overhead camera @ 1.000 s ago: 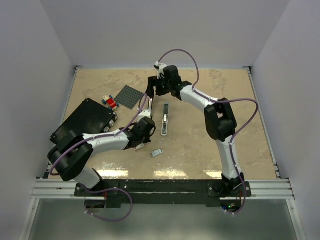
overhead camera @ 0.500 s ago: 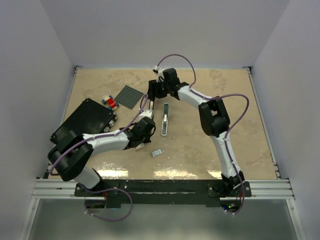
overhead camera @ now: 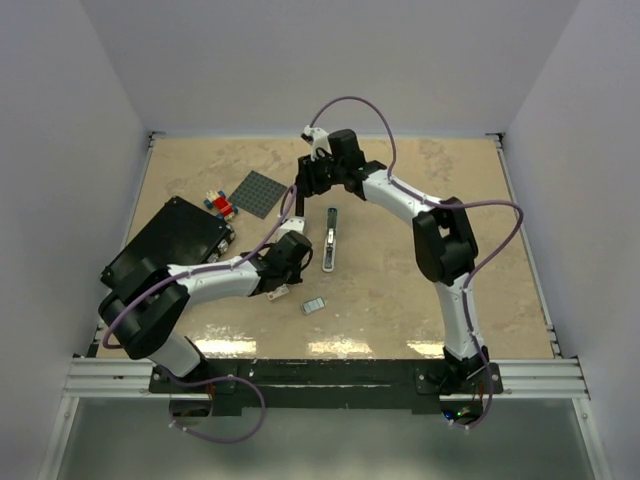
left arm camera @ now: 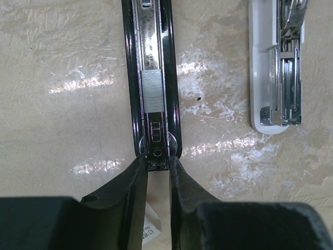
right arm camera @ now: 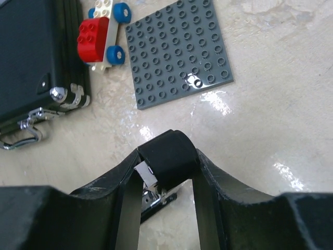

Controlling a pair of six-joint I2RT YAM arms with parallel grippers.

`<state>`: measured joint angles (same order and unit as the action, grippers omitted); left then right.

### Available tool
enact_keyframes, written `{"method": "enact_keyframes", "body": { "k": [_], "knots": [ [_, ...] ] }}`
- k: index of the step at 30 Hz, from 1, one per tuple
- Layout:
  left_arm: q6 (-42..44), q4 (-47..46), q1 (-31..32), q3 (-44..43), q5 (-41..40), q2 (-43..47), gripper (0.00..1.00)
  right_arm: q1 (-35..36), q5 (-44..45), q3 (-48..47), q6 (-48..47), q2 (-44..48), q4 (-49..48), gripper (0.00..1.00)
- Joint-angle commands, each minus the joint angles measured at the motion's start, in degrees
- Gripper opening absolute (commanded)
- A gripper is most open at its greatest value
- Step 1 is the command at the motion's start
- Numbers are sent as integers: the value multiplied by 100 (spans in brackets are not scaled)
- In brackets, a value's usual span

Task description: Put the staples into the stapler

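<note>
**Loading a stapler, closing stage.** The black stapler (left arm camera: 151,47) lies open on the counter (overhead camera: 400,300), left of centre in the overhead view, with its chrome channel exposed. The staples (left arm camera: 152,91), a ribbed grey strip, sit inside that channel at upper centre of the left wrist view, so insertion appears done. The left end effector (left arm camera: 157,162), jaws narrowed, pinches the near tip of the rail. The right end effector (right arm camera: 167,156), jaws about half closed, hugs both sides of the raised black cover (right arm camera: 169,143) at centre of its view. To finish well: hold the rail pinned flat, swing the cover down along its hinge arc without side pull, and check that the strip does not ride up. A white stapler (left arm camera: 257,78) lies just beside, at upper right; a small grey block (overhead camera: 313,305), contents unclear, lies apart at lower centre
</note>
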<state>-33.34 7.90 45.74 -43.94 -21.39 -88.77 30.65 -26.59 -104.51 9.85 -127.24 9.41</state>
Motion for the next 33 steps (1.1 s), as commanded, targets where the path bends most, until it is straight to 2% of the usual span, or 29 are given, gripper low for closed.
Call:
{"method": "enact_keyframes", "body": {
  "k": [1, 7, 20, 23, 27, 33],
  "knots": [
    [3, -95, -109, -185, -331, 0, 1, 195, -356, 474, -624, 832, -123, 34],
    [-243, -429, -126, 105, -594, 149, 1, 617, -172, 1204, -897, 1385, -220, 36],
    [-585, -1203, -144, 553, -981, 545, 1, 1144, 127, 2338, -958, 1869, -580, 37],
    [-691, -1545, -153, 737, -1051, 598, 2, 1311, 277, 2628, -1150, 2080, -764, 37],
    [-718, -2527, -144, 1159, -1069, 703, 2, 1592, 584, 3015, -1222, 2440, -1125, 37],
    [-674, -3504, -153, 1643, -1034, 695, 4, 1953, 1182, 3332, -1249, 2529, -1494, 38]
  ]
}}
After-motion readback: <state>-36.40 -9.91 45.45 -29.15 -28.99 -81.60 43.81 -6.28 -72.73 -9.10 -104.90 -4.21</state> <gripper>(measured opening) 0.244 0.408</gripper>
